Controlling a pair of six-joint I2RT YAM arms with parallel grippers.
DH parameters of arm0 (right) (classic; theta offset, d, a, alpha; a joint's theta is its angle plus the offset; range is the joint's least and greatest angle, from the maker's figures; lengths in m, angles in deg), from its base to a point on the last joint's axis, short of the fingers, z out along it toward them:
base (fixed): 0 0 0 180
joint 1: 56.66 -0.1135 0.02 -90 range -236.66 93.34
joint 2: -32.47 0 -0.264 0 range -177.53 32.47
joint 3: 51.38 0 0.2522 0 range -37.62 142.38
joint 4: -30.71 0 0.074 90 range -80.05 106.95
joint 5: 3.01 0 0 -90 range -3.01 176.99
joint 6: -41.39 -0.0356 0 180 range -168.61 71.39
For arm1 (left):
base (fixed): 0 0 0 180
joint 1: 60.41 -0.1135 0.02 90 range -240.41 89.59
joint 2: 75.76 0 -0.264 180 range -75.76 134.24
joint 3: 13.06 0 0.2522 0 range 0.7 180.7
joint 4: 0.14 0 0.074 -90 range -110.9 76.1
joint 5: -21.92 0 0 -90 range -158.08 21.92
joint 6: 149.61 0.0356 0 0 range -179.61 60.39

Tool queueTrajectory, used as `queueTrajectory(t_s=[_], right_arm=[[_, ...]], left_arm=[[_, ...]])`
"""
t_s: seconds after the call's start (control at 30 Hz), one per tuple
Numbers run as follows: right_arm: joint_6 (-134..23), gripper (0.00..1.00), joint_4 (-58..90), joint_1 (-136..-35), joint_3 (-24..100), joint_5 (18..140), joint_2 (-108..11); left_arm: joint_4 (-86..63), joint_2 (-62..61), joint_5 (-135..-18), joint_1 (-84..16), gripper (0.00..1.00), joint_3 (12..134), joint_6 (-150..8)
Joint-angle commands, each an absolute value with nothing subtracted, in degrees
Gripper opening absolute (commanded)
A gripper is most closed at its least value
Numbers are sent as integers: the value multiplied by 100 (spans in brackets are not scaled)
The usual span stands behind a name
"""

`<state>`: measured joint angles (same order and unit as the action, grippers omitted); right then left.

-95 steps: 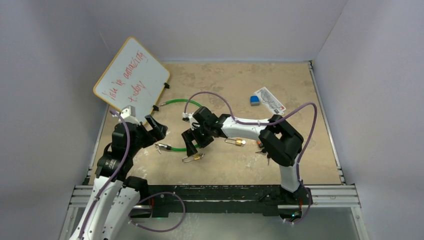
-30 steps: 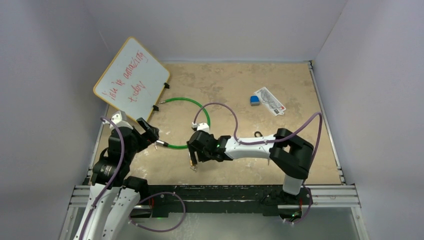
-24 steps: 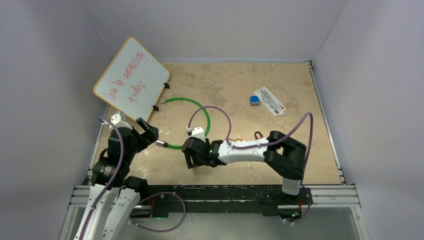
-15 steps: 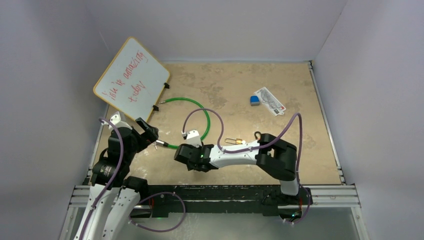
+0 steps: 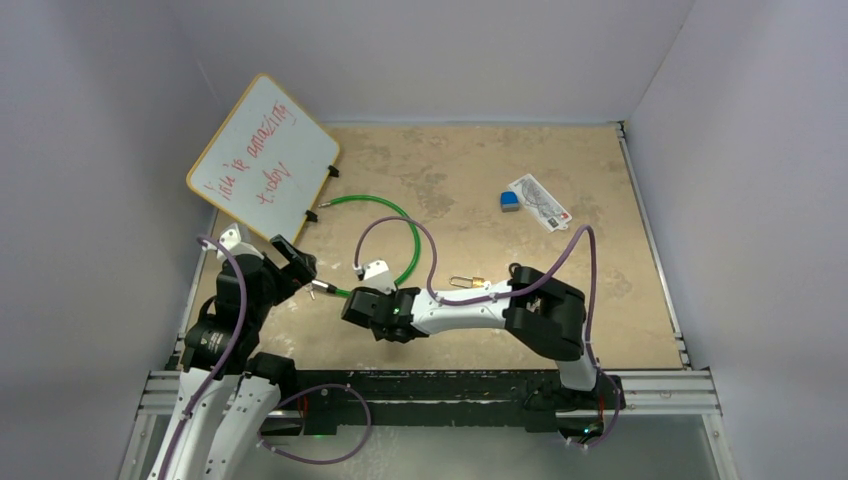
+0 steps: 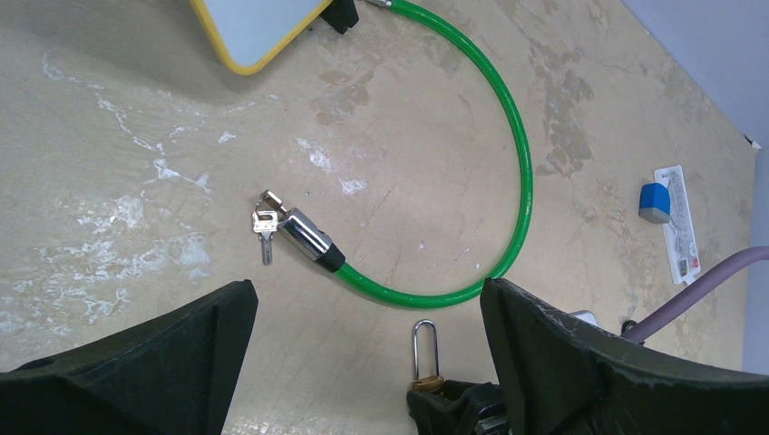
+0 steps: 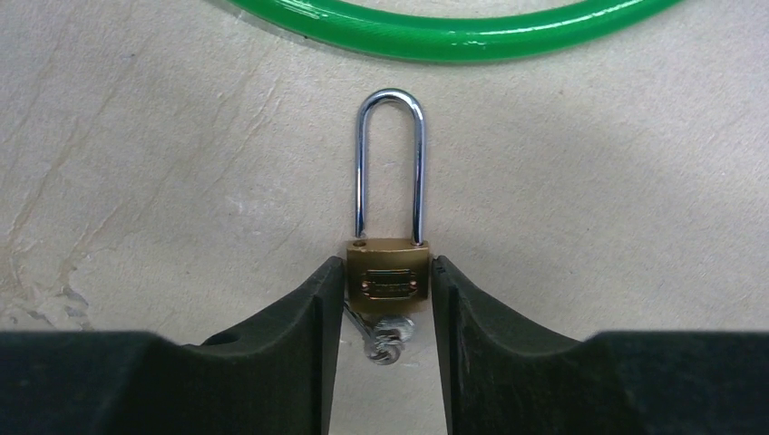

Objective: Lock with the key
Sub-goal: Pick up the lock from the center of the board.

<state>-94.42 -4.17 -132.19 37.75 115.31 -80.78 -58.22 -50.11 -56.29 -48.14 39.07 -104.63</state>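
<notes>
A small brass padlock (image 7: 390,276) lies flat on the table, its steel shackle (image 7: 390,163) pointing away from me. A key on a wire ring (image 7: 388,340) sticks out of its underside. My right gripper (image 7: 388,299) has its two black fingers pressed against the left and right sides of the brass body. In the top view this gripper (image 5: 362,305) covers the padlock. The left wrist view shows the shackle (image 6: 424,344) poking out ahead of the right gripper's fingers. My left gripper (image 6: 367,362) hangs wide open above the table, holding nothing.
A green cable lock (image 5: 405,235) curves just beyond the padlock; its metal end with a bunch of keys (image 6: 265,224) lies near my left gripper. A second brass padlock (image 5: 466,283) sits by the right forearm. A whiteboard (image 5: 265,160) leans at far left. Blue eraser (image 5: 510,201) and card (image 5: 540,200) far right.
My right arm has edged slightly toward me and its jaws have narrowed onto the padlock body. The left arm has moved slightly left.
</notes>
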Motion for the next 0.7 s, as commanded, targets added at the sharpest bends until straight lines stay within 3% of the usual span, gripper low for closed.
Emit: queueTrajectory(t_s=[0.0, 0.17, 0.27, 0.4, 0.67], right_arm=[[-9109, 38, -706, -13233, 3848, 11389, -8285], [-8815, 13, -403, -13233, 3466, 11387, -7734], [-8083, 7, 609, -13221, 2711, 10906, -6774], [-7387, 8, 2252, -12724, 1479, 9448, -5281], [-6716, 10, 1974, -11155, 894, 6657, -3614]], left_arm=[[-5758, -4996, -5634, -4844, 100, 3967, -10520], [-5583, -5001, -5826, -4845, 100, 3944, -10323], [-4894, -5074, -6725, -4846, 100, 3835, -9705], [-3861, -5223, -8230, -4846, 100, 3550, -9176], [-1939, -4332, -11284, -4837, 99, 3252, -9002]])
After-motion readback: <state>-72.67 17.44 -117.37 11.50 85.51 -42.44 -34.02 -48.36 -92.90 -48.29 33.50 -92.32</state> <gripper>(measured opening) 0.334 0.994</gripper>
